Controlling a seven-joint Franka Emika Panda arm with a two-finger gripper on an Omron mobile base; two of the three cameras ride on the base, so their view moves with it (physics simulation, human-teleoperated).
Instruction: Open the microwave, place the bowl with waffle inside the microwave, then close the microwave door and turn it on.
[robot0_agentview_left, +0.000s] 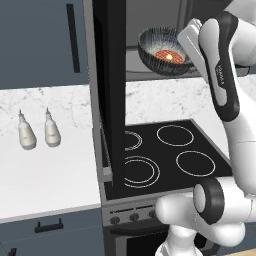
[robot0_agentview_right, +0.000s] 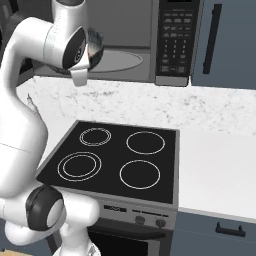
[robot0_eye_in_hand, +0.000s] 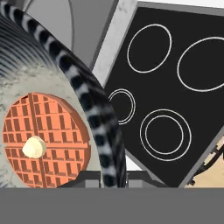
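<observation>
The fingers (robot0_eye_in_hand: 113, 178) pinch the bowl's (robot0_agentview_left: 161, 50) rim, keeping the waffle (robot0_eye_in_hand: 46, 140) level while carrying it into the open microwave (robot0_agentview_right: 150, 42).

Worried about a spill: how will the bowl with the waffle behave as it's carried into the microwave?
The bowl looks rigid and round, so it probably won't flex, but held near its rim it may tip. The flat waffle lies loose inside and could slide if tilted.
</observation>
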